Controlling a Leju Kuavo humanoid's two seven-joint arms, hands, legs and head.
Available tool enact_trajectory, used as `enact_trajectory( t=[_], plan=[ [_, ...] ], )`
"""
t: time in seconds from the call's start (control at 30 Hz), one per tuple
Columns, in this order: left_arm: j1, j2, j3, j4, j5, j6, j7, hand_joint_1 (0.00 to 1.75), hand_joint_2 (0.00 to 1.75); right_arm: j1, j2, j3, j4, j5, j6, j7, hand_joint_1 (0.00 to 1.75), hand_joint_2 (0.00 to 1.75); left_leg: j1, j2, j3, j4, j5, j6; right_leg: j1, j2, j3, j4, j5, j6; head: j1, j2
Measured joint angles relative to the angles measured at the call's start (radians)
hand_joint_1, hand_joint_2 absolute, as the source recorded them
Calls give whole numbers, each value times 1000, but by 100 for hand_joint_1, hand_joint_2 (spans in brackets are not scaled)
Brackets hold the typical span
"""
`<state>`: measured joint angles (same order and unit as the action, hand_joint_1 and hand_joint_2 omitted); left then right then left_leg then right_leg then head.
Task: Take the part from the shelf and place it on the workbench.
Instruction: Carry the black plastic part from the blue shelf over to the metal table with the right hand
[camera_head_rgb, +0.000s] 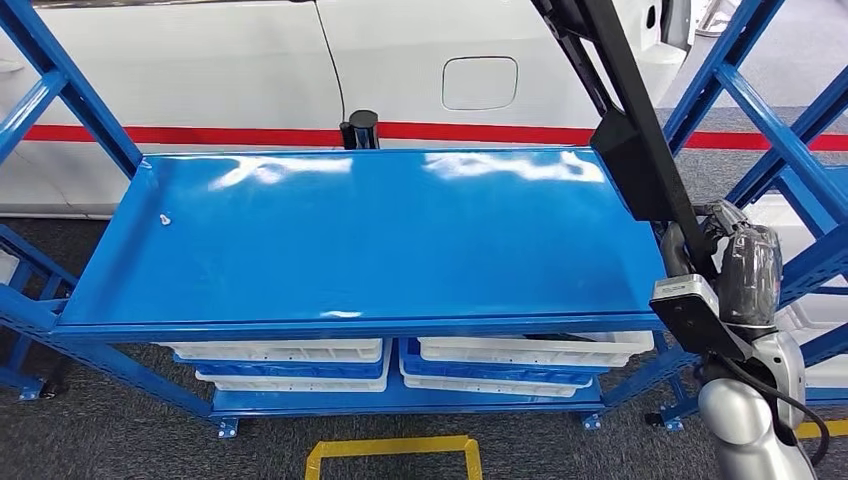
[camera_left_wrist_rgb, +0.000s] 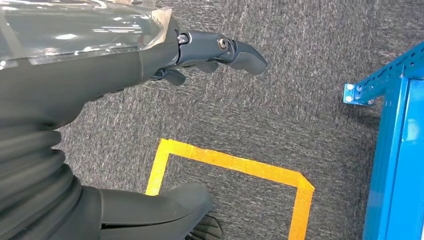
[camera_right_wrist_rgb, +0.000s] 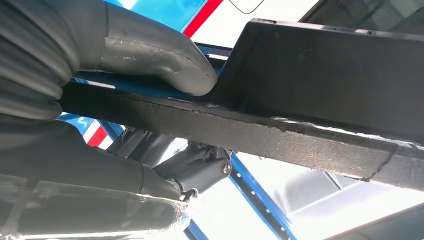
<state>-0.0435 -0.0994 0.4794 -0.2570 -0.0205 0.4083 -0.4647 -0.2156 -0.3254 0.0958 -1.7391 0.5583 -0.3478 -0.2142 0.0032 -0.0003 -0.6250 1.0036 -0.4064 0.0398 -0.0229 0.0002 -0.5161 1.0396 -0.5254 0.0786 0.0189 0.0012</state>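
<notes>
Tabletop (camera_head_rgb: 350, 240): blue, bare, lying to the left of the right hand (camera_head_rgb: 745, 270). Part (camera_head_rgb: 640, 150): long, black, slanting up out of the right hand, which grips its lower end, thumb (camera_right_wrist_rgb: 165, 55) pressed on top. Left hand (camera_left_wrist_rgb: 200, 55): fingers apart, holding nothing, above the floor. Advice: swing the part leftward over the tabletop, lower it level, then release

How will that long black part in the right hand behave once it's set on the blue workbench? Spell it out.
The part probably stays stiff: it runs straight well past the right hand without sagging. Being long and held near one end, it may lever and swing. Its rough edge should resist slipping, though the glossy workbench may let it slide.
</notes>
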Motion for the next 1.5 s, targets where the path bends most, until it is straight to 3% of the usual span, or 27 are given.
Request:
enact_trajectory(
  t=[0.07,0.17,0.2,0.27,0.33,0.37,0.4,0.43,0.53,0.57,0.7,0.77,0.83,0.9,0.93,1.0,1.07,1.1,1.17,1.23,1.33,1.37,1.4,1.43,1.5],
  plan=[
    [0,0,3,0,1,3,0,0,175,-2,1,4,5,2,0,-1,175,175,-4,-2,-5,5,7,-10,5,5,21,-41,8,-10,0,0],
    [0,1,8,1,3,6,-1,0,175,-4,4,13,13,3,0,-2,175,175,-4,-4,-13,8,15,-23,2,8,6,-37,15,-26,-3,0],
    [1,2,11,1,4,7,-1,0,175,-5,5,17,17,3,0,-2,175,175,-2,-4,-21,18,3,-28,-2,7,1,-37,21,-35,-5,0],
    [1,2,17,1,6,8,-2,0,175,-7,8,23,23,4,0,-2,175,175,2,-4,-53,94,-67,-37,-8,3,-15,-37,36,-57,-8,0],
    [2,2,20,1,6,8,-2,0,175,-8,10,27,28,4,1,-3,175,175,4,-3,-98,226,-153,-45,-2,0,-34,-36,51,-67,-10,0],
    [2,2,21,1,6,8,-2,0,175,-8,11,29,31,4,1,-3,175,175,4,-3,-109,275,-174,-47,0,-1,-43,-35,57,-68,-10,0],
    [2,2,22,1,6,8,-2,0,175,-8,12,31,34,4,1,-3,175,175,5,-3,-104,290,-176,-47,2,-1,-51,-34,63,-67,-10,0],
    [3,2,22,1,6,8,-2,0,175,-8,13,33,37,4,0,-3,175,175,5,-3,-77,266,-161,-45,3,-1,-59,-33,68,-65,-10,0],
    [0,3,22,1,6,8,-2,0,175,-9,13,38,40,4,0,-3,175,175,3,-5,65,64,-105,-31,5,-1,-72,-29,80,-52,-9,0],
    [0,3,22,2,6,8,-2,0,175,-11,13,40,40,4,0,-3,175,175,0,-6,91,24,-98,-26,6,-1,-74,-29,84,-46,-9,0],
    [-2,4,23,2,6,8,-2,0,175,-15,14,44,42,4,0,-3,175,175,-6,-4,89,-3,-77,-1,8,-2,-84,-28,95,-21,-10,0],
    [-3,4,23,3,6,9,-2,0,175,-17,14,44,44,4,0,-4,175,175,-1,0,76,-13,-57,13,10,-2,-113,27,50,-24,-6,0],
    [-3,5,24,3,6,14,-4,0,175,-19,13,45,47,8,0,-4,175,175,-2,2,54,-14,-40,19,9,-2,-158,154,-26,-32,-2,0],
    [-3,4,25,3,6,24,-10,0,175,-19,13,48,50,13,0,-4,175,175,-2,3,31,-13,-23,19,7,-2,-173,242,-61,-25,-2,0],
    [-3,4,27,3,6,30,-15,0,175,-19,13,49,51,14,-1,-3,175,175,-2,4,20,-12,-15,17,6,-2,-154,233,-55,-16,-2,0],
    [-3,2,30,3,8,39,-21,0,175,-19,12,49,52,16,-2,-3,175,175,-1,4,4,-9,-2,11,2,-3,-60,107,-20,3,-2,0],
    [-4,1,35,3,8,42,-23,0,175,-17,11,49,51,17,-4,-2,175,175,-4,3,-6,-5,10,0,6,-2,27,-25,-4,2,-2,0],
    [-4,1,37,3,7,43,-23,0,175,-15,11,49,51,18,-6,-1,175,175,-6,2,-9,-3,16,-5,9,0,43,-54,-4,-5,-2,0],
    [-4,3,43,3,5,45,-21,0,175,-8,11,49,50,20,-7,1,175,175,-7,2,-12,-2,26,-16,10,2,36,-58,1,-21,-5,0],
    [-3,5,48,3,5,51,-15,0,175,-1,12,50,50,21,-8,1,175,175,-3,0,-25,17,1,-26,2,1,26,-57,13,-42,-9,0],
    [0,8,53,3,6,60,-4,0,175,5,17,51,52,14,-8,-1,175,175,1,-2,-76,166,-129,-42,-1,-2,1,-57,39,-67,-11,0],
    [1,8,57,3,6,61,-3,0,175,9,19,51,54,8,-8,-3,175,175,2,-3,-93,229,-162,-46,0,-3,-10,-57,47,-69,-11,0],
    [2,9,61,3,6,62,-3,0,175,14,21,52,57,2,-8,-5,175,175,2,-3,-99,271,-177,-48,1,-3,-20,-56,54,-67,-11,0],
    [3,10,64,3,5,63,-2,0,175,21,24,52,60,-4,-9,-8,175,175,4,-2,-89,284,-173,-49,1,-3,-30,-55,61,-65,-11,0],
    [5,11,69,3,3,66,0,0,175,37,28,54,64,-11,-12,-14,175,175,7,-3,-12,195,-127,-48,1,-3,-44,-51,70,-59,-11,0]
  ],
)
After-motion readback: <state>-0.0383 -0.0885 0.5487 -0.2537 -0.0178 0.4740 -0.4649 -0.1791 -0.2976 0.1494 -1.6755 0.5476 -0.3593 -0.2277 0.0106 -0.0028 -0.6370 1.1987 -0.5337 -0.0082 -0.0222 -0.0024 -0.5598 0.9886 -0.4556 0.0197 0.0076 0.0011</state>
